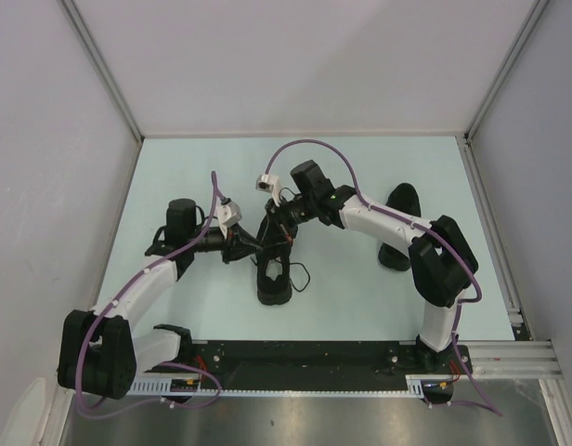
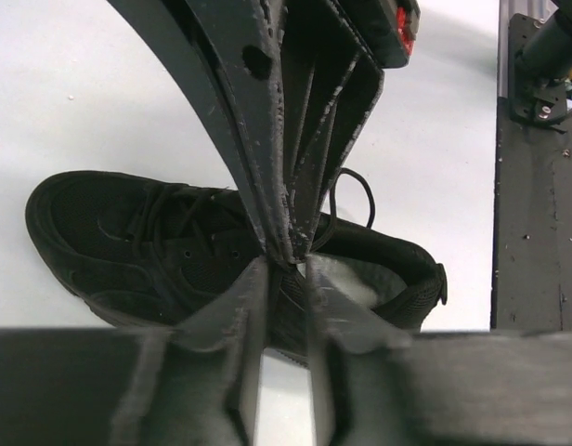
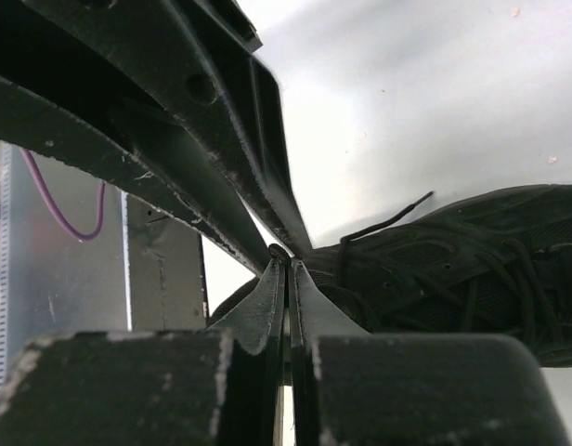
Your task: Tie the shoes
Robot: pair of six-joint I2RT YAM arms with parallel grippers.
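left gripper (image 2: 288,268) narrowly parted | right gripper (image 3: 287,263) closed | tips meet above black sneaker (image 2: 128,246)

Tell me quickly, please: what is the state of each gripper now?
Left gripper: jaws narrowly apart; whether it holds anything cannot be told.
Right gripper: shut; whether it pinches anything cannot be told.

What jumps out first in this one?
The left gripper and right gripper meet, fingers tip to tip, just above the black sneaker at the middle of the table. Its thin laces look untied, one loop straying beside the opening.
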